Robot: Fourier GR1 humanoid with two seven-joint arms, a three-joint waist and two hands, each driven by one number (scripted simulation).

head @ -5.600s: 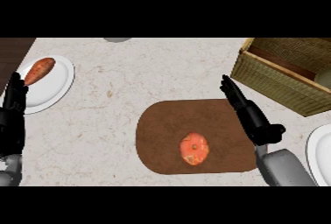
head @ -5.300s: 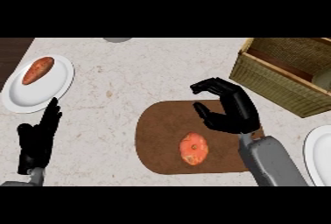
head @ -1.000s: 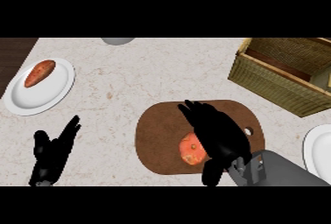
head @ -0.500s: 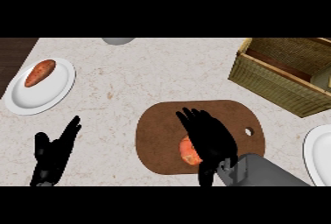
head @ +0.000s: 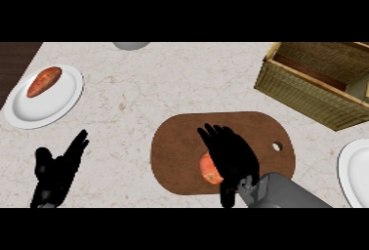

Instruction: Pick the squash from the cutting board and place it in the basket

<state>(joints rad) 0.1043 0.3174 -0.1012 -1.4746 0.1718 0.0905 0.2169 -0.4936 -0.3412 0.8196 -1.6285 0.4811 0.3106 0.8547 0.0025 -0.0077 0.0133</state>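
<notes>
Squash half hidden under the right hand, grasp not yet certain

Trouble here would most likely come from the grip itself. The right hand (head: 229, 158) lies over the squash (head: 210, 169) on the cutting board (head: 180, 151), its fingers stretched forward and close together across the top of it, and from the head view I cannot tell whether the thumb or any finger has got underneath. If the hand lifts with the fingers merely resting on top, the squash would probably stay on the board or roll off toward the counter (head: 166, 83). It also looks rounded and smooth, so fingers closing off-centre could squeeze it out sideways, and only its left edge shows to judge the centring by.

A second risk lies in the carry. The basket (head: 310, 88) stands well apart from the board, up at the far right, with tall woven walls; a low swing could knock the squash against the near wall rather than clear it. Something pale already sits at the basket's right edge, too cut off to name.

As for the squash: an orange sliver, slightly reddish at the rim, lying on the lower middle of the brown board. Its full shape cannot be made out.

The left hand (head: 59, 168) rests at the lower left of the view, fingers straight and relaxed, holding nothing. A plate (head: 29, 110) at the far left carries another orange vegetable (head: 45, 81), which could be mistaken for the target
</notes>
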